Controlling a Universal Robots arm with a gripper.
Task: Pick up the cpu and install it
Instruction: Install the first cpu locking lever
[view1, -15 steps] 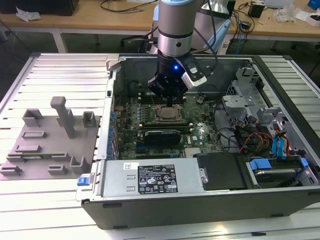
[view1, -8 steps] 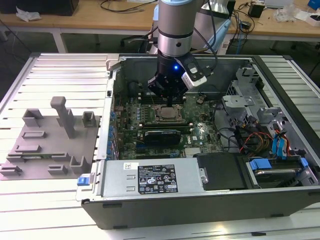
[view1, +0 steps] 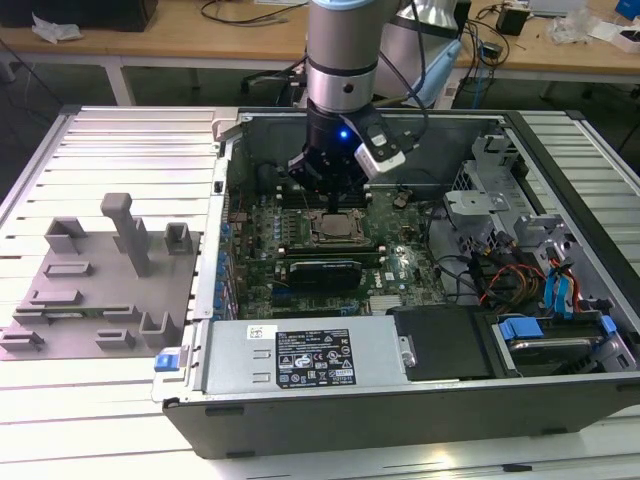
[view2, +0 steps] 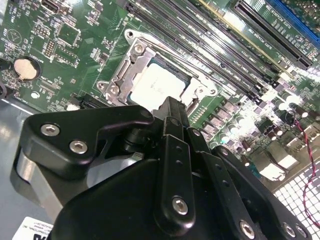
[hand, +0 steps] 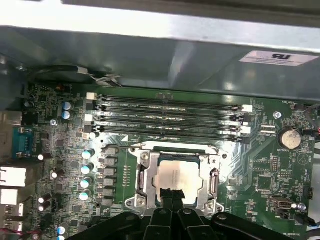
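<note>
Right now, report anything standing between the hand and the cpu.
Nothing visible stands between them. In both wrist views the hand sits right at the cpu, which lies inside the socket frame; contact cannot be told.

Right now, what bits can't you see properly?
- First wrist view: one edge of the cpu is hidden behind the gripper.
- Second wrist view: the gripper covers part of the cpu, so whether they touch cannot be told.
- Exterior view: the socket below the gripper is too small to tell what lies in it.
</note>
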